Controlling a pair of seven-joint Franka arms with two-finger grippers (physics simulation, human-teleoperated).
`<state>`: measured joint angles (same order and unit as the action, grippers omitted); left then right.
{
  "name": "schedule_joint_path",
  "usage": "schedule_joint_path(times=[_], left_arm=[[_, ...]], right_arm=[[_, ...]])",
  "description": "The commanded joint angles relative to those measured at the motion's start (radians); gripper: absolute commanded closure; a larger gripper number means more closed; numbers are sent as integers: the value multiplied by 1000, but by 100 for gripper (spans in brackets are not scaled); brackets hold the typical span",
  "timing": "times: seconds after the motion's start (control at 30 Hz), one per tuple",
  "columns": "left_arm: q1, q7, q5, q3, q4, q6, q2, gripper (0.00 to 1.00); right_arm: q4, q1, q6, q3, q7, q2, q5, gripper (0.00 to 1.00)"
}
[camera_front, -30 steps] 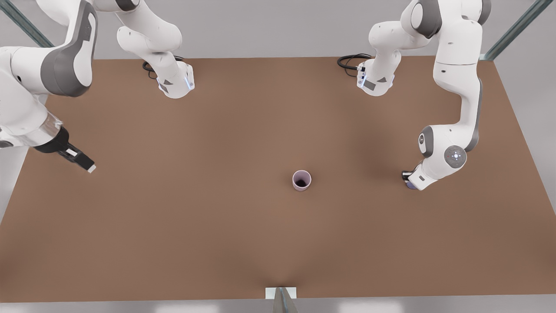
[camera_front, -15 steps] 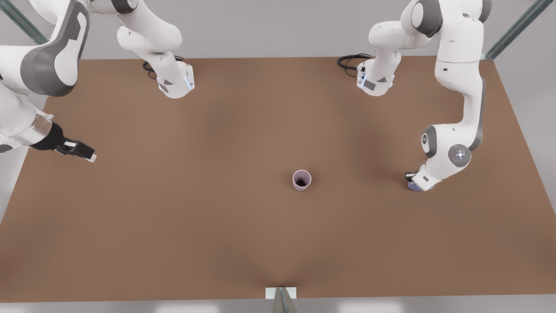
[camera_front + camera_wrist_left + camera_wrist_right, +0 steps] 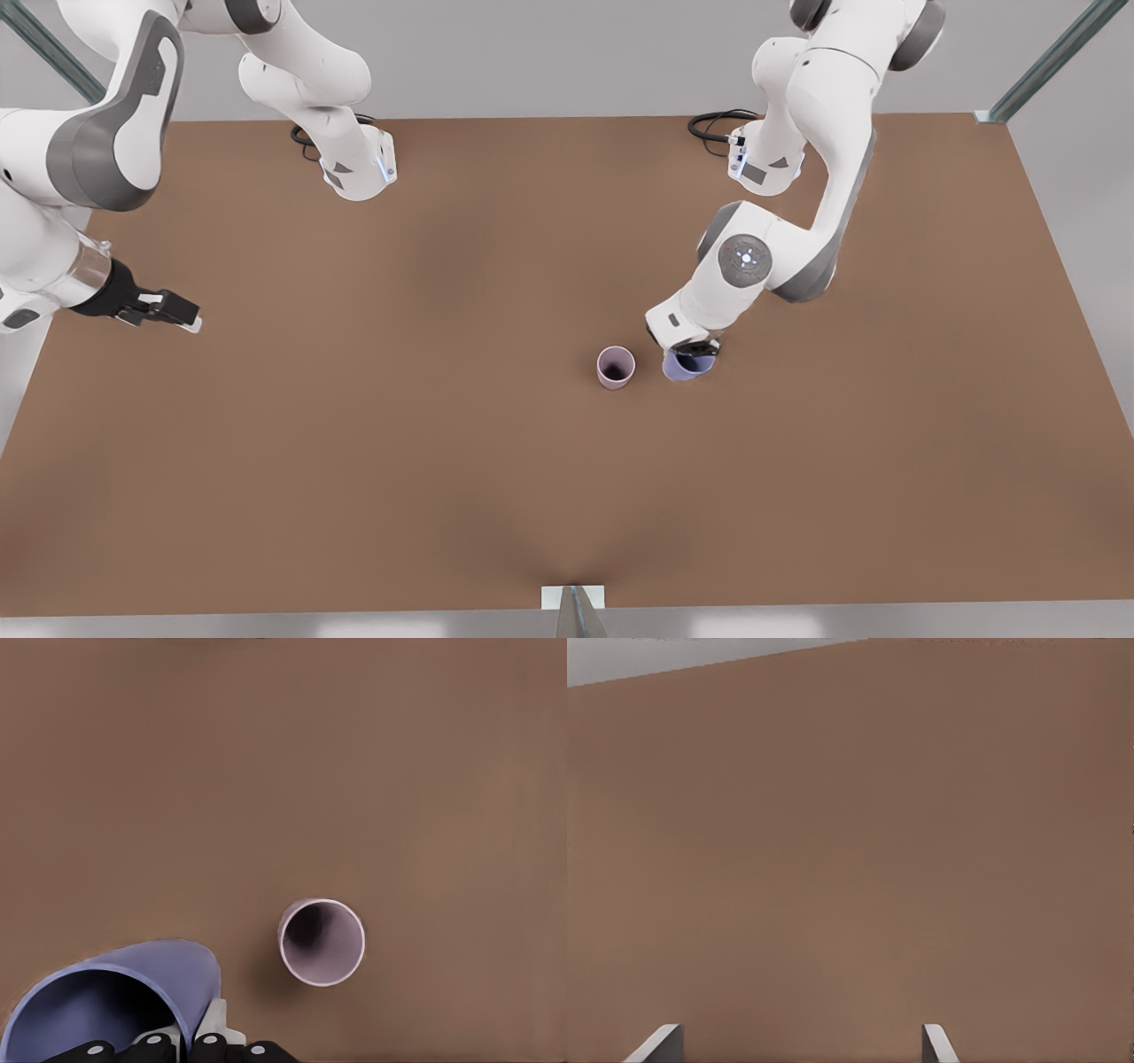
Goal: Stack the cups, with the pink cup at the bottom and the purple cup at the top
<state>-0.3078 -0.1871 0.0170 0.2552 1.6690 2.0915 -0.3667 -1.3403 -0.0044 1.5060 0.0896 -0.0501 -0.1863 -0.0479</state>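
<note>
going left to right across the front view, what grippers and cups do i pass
right gripper, open, waiting over the table's edge → pink cup, upright on the table → purple cup, held by the left gripper

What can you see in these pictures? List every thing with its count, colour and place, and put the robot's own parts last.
pink cup: one, pale mauve-pink, upright on the table near its middle, mouth up.
purple cup: one, lavender, held by the left gripper beside the pink cup, on the front view's right of it, apart from it.
table: one, brown, under everything.
cables: two, black, by the arm bases at the far edge.
left gripper: one, jaws closed on the purple cup's wall.
right gripper: one, jaws open, waiting at the front view's left edge of the table.
</note>
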Motion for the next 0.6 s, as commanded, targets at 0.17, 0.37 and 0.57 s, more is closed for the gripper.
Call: schedule_joint_path(times=[0.17, 0.37, 0.57], left_arm=[[-125, -756, 1, 7, -179, -68, -136, 79], [-149, -766, -43, 2, -209, -30, -181, 79], [-149, -764, -100, -2, -209, -21, -190, 79]], right_arm=[[0, -20, 48, 9, 95, -13, -53, 0], [1, -26, 49, 7, 95, -13, -44, 0], [1, -15, 51, 1, 90, -4, -21, 0]])
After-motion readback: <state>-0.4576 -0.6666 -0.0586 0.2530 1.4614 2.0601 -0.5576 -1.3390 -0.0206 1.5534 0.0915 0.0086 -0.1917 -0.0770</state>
